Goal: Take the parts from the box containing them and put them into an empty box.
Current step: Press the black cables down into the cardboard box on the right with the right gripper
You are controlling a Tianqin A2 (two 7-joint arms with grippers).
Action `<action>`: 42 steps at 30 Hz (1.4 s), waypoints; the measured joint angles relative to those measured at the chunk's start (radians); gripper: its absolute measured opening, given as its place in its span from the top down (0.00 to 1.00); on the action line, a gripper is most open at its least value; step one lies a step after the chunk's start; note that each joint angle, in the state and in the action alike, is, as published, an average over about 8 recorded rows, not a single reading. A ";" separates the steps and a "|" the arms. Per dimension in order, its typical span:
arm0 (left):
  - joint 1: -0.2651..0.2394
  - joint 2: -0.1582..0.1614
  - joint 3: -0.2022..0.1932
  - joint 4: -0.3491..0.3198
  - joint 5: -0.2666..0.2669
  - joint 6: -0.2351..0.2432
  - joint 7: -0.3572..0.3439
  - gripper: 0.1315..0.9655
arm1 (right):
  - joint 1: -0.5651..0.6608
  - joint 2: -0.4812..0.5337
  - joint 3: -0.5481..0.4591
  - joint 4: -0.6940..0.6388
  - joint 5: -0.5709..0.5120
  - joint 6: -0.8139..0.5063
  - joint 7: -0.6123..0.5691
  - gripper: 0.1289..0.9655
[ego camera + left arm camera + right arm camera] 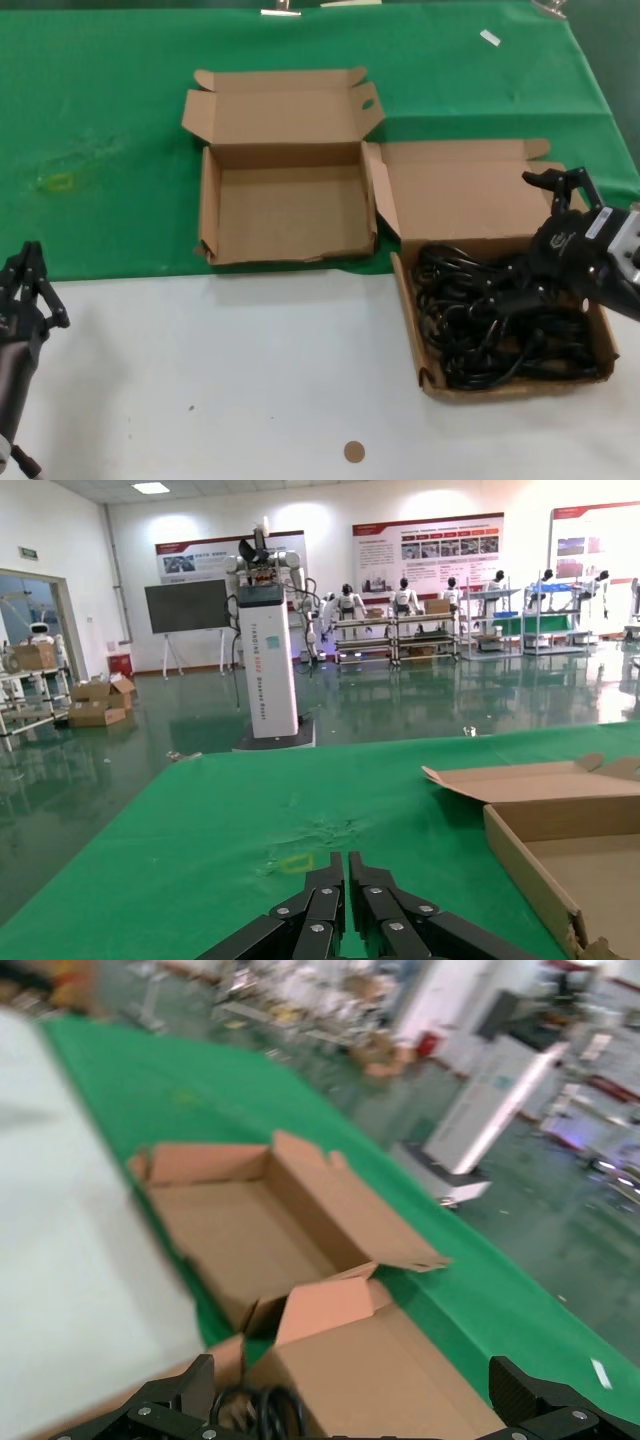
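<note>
Parts: black cables (500,325) lie tangled in the full box (415,330) at the table's right front.
Right gripper (558,186): fingers spread wide, holding nothing, poised above that box's far edge.
Left gripper (345,890): fingers pressed together, parked at left front (idle).
Empty box (210,205): open, beside the full one.
Risk: a grab may drag up the whole knot, spilling cables between boxes.

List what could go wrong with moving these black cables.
The cables lie tangled in the right-hand box, so the open right gripper may lift several at once or drag the box. Dangling loops could catch the wall of the empty box. The left gripper sits idle, steadying nothing.
</note>
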State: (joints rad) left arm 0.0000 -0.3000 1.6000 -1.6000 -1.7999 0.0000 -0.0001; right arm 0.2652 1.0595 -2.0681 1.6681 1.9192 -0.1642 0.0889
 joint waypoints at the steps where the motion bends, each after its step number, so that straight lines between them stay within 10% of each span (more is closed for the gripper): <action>1: 0.000 0.000 0.000 0.000 0.000 0.000 0.000 0.93 | 0.011 0.009 0.002 -0.004 -0.015 -0.031 0.001 0.00; 24: 0.000 0.000 0.000 0.000 0.000 0.000 0.000 0.99 | 0.324 -0.007 0.035 -0.224 -0.223 -0.799 -0.165 0.00; 42: 0.000 0.000 0.000 0.000 0.000 0.000 0.000 0.99 | 0.481 -0.138 0.004 -0.420 -0.372 -1.016 -0.252 0.03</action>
State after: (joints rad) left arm 0.0000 -0.3000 1.6000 -1.6000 -1.7998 0.0000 -0.0001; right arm 0.7460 0.9211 -2.0645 1.2485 1.5476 -1.1798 -0.1635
